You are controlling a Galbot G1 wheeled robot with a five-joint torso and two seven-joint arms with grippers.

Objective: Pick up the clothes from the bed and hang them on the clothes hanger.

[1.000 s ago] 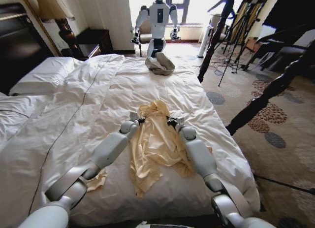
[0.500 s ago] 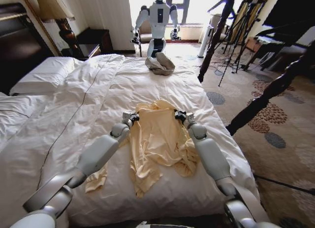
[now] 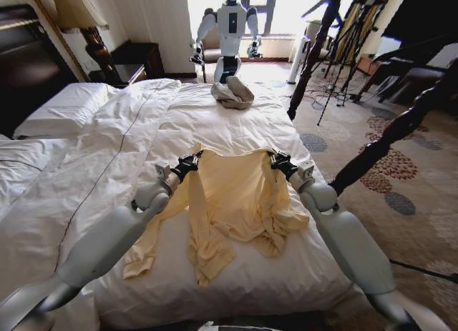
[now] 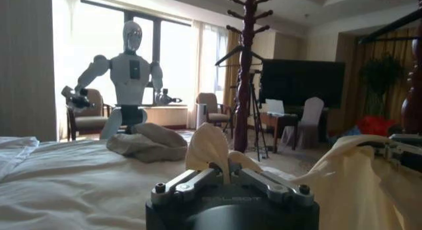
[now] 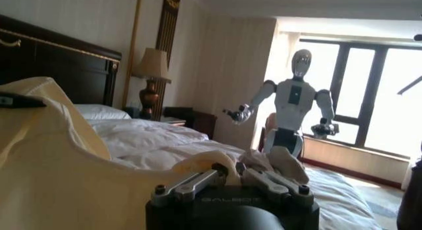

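Observation:
The clothes [image 3: 232, 195], a pale cream-yellow long-sleeved top, hang stretched between my two grippers above the bed [image 3: 129, 131]; the hem and one sleeve still trail on the white duvet. My left gripper [image 3: 189, 161] is shut on one shoulder, with a pinched fold of fabric [image 4: 209, 143] rising from the left gripper [image 4: 228, 171]. My right gripper [image 3: 278, 161] is shut on the other shoulder, and the cloth [image 5: 66, 180] drapes away from the right gripper [image 5: 231, 171]. A thin black clothes hanger [image 4: 229, 56] hangs on a dark wooden stand [image 3: 313, 52] past the bed's far right corner.
A grey-beige cloth bundle [image 3: 232, 94] lies at the far end of the bed, with another white robot [image 3: 230, 23] standing behind it. A dark coat stand [image 3: 401, 127] slants at the right. Black tripods [image 3: 351, 38] stand on the patterned carpet. Pillows [image 3: 64, 106] lie to the left.
Both grippers moved apart and up, holding the top by its shoulders. The top went from a bunched heap to a spread sheet partly lifted off the duvet.

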